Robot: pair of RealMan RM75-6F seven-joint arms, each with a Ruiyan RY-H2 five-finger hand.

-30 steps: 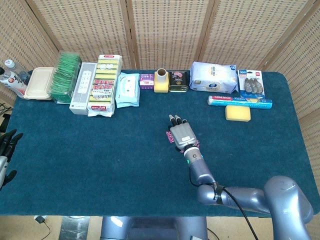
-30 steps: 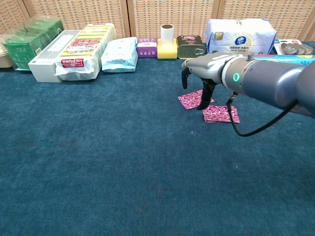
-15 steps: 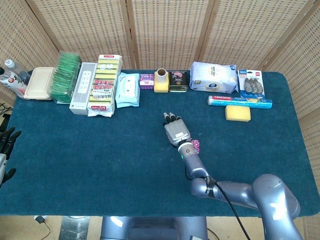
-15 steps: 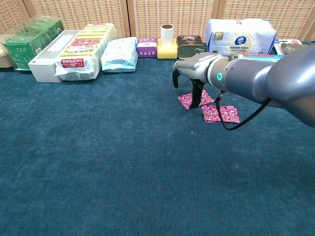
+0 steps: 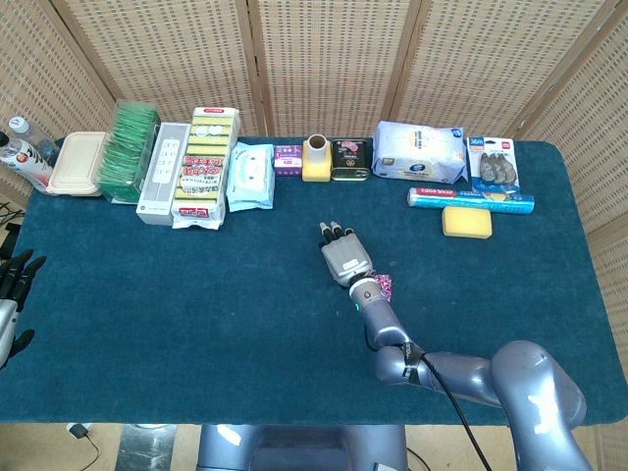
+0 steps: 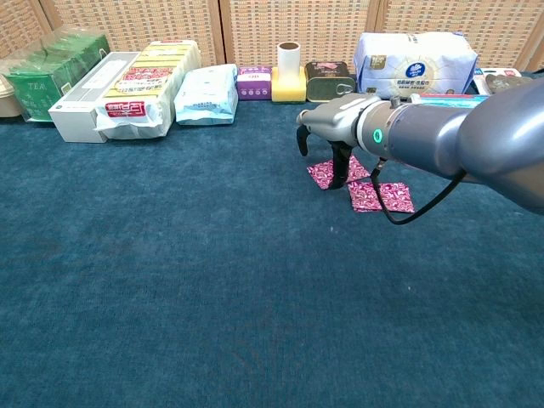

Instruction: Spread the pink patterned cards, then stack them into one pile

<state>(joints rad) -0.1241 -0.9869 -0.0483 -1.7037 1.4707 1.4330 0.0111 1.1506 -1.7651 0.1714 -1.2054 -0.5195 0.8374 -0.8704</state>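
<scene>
Two pink patterned cards lie flat on the blue desk (image 6: 170,297), near the middle and a bit to the right. One pink card (image 6: 323,172) is farther back, and the other pink card (image 6: 381,196) lies just beside it, closer to the front. Their corners look like they touch or overlap a little. From the head view, only a small bit of pink (image 5: 384,287) peeks out beside the wrist.

The right hand (image 6: 333,127) is over the far card. Its fingers (image 6: 340,167) point down, and a dark fingertip reaches down to that card. The hand holds nothing; its fingers are apart and bent downward. I cannot tell how hard it presses.

The left hand (image 5: 12,294) is far off at the left edge of the desk, well apart from the cards. Its dark fingers are spread and it holds nothing.

Along the back of the desk stands a row of things: a green tea box (image 6: 44,75), a pale blue packet (image 6: 206,93), a small yellow holder with a roll (image 6: 289,78), a dark tin (image 6: 330,80), and a big white and blue bag (image 6: 416,63).
</scene>
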